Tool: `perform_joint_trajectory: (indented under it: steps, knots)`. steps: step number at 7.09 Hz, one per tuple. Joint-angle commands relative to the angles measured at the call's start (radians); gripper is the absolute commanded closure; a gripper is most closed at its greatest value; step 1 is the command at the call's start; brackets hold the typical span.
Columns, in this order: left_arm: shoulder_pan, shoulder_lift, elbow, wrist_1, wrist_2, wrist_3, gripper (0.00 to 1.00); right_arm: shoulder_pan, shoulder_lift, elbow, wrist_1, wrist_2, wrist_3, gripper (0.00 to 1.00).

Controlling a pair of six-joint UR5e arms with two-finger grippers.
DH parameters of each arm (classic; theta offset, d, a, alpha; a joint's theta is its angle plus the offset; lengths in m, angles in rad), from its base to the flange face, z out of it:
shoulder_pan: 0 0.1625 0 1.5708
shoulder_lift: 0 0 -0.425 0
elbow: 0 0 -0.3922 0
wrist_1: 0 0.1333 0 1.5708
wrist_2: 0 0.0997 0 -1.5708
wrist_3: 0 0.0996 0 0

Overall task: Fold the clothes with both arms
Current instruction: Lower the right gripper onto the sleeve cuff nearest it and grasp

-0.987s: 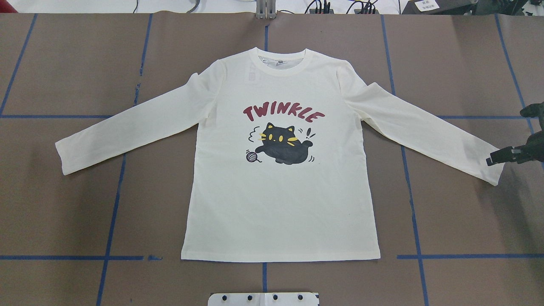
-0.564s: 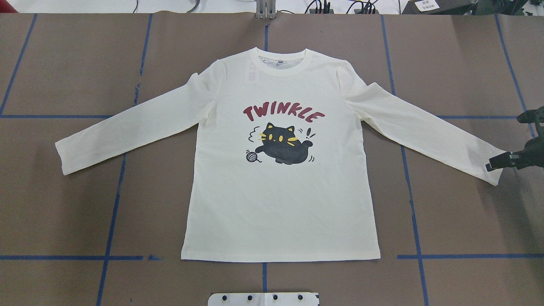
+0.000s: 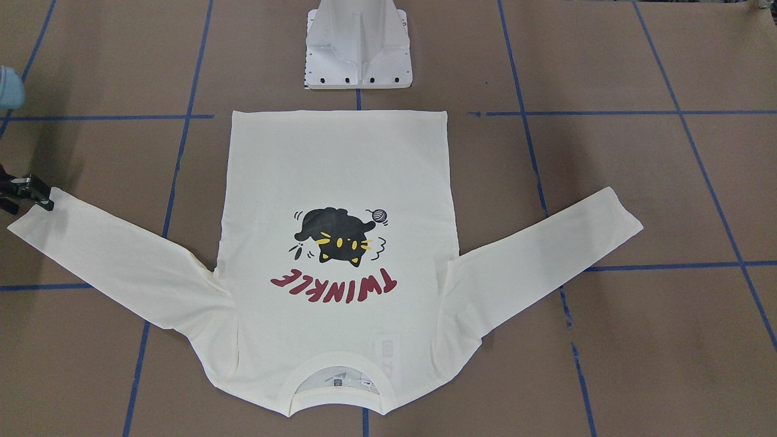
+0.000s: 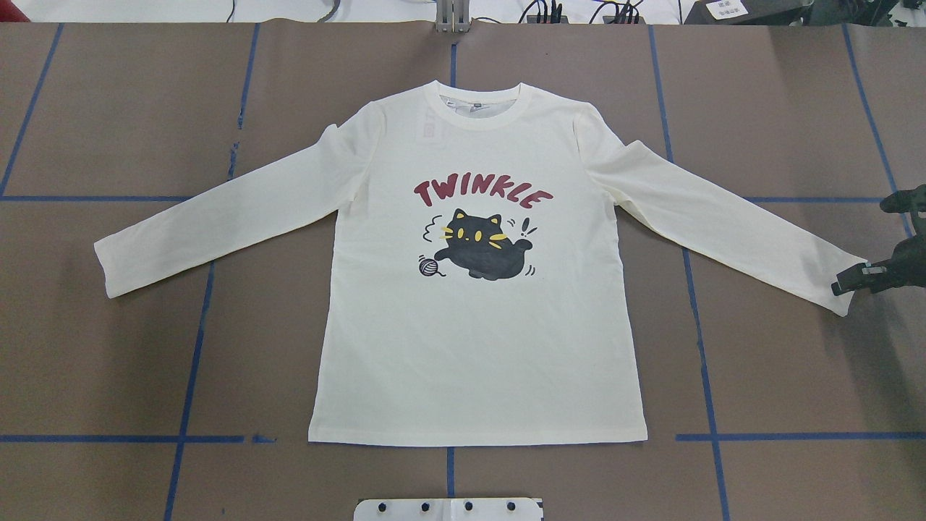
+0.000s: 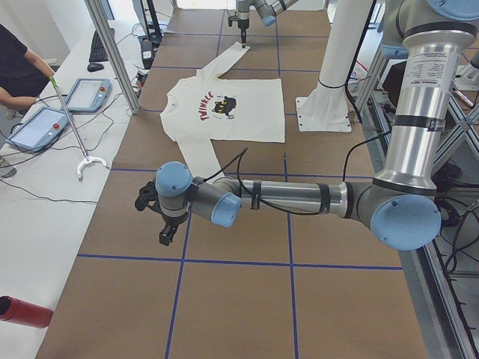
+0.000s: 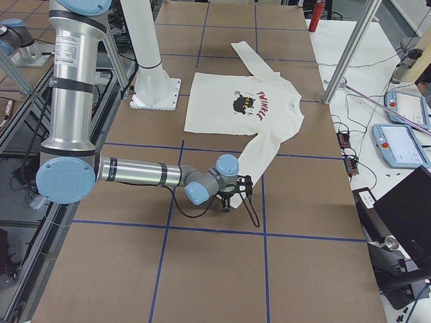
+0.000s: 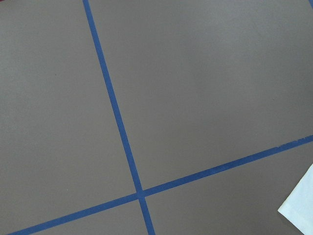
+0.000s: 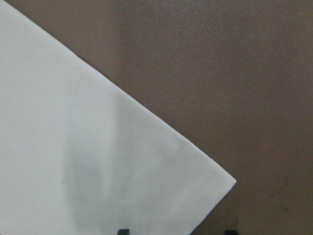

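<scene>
The cream long-sleeved shirt (image 4: 477, 340) lies flat on the brown table, cat print and red lettering face up, both sleeves spread out. My right gripper (image 4: 839, 284) hangs at the right sleeve's cuff (image 4: 850, 289), low over the table. In the right wrist view its two dark fingertips (image 8: 123, 231) stand apart, open, with the cuff corner (image 8: 215, 181) between them. My left gripper (image 5: 165, 238) shows only in the exterior left view, off the shirt, beyond the left cuff (image 4: 116, 268); I cannot tell whether it is open. A cloth corner (image 7: 301, 210) edges the left wrist view.
The white pedestal base (image 3: 358, 48) stands just behind the shirt's hem. Blue tape lines (image 4: 192, 362) grid the brown table. Beyond its far edge a side bench (image 5: 45, 149) holds tablets and a grabber stick, with a person seated there.
The right gripper has shifted slightly along the cuff toward the robot's side. The shirt has not moved.
</scene>
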Motion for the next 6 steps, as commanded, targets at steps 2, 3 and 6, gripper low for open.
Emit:
perform_joint_trajectory:
  steps: [2,3,6]
  knots:
    - [-0.001,-0.002,-0.001,0.0,0.001,0.0,0.0,0.0,0.003,0.001,0.0,-0.001,0.0,1.0]
    - [-0.001,-0.002,-0.001,0.0,0.001,-0.001,0.0,0.0,0.009,0.007,0.0,-0.001,0.0,1.0]
    - [-0.001,-0.003,-0.004,0.0,0.003,-0.001,0.0,0.001,0.017,0.015,0.0,0.001,0.0,1.0]
